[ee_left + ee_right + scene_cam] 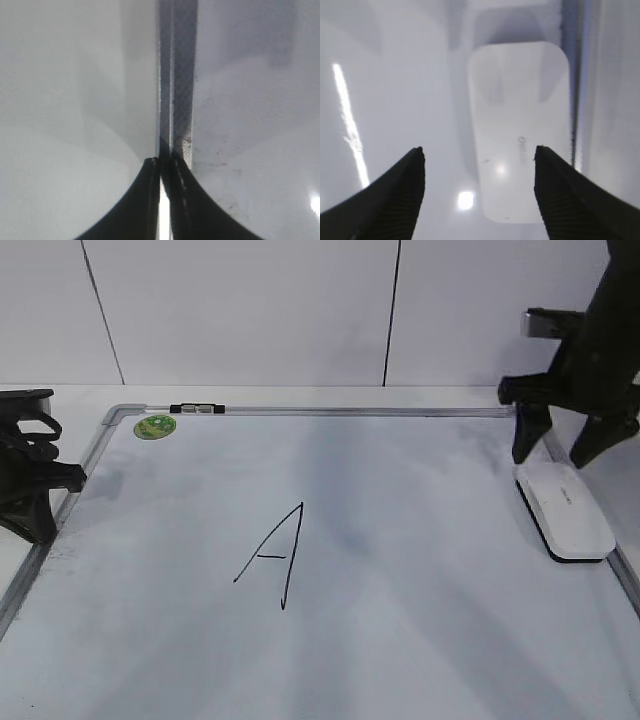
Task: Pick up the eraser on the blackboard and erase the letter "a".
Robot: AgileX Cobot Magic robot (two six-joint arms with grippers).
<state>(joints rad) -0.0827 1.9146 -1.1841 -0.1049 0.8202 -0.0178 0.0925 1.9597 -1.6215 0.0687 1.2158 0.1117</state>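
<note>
The white eraser (563, 510) lies flat on the blackboard (400, 640) at its right edge; it also shows in the right wrist view (520, 125). My right gripper (560, 448) is open and empty, hovering just above the eraser's far end; in the right wrist view (479, 152) its right finger is over the eraser's near end, its left finger off to the left of it. My left gripper (45, 485) is shut and rests at the board's left frame (165, 161). A large capital "A" (275, 552) is drawn mid-board. No small letter "a" is visible on the board.
A round green sticker (155, 426) and a small black-and-clear clip (197, 408) sit at the board's top left. The grey metal frame (620, 565) runs right beside the eraser. A white panelled wall stands behind.
</note>
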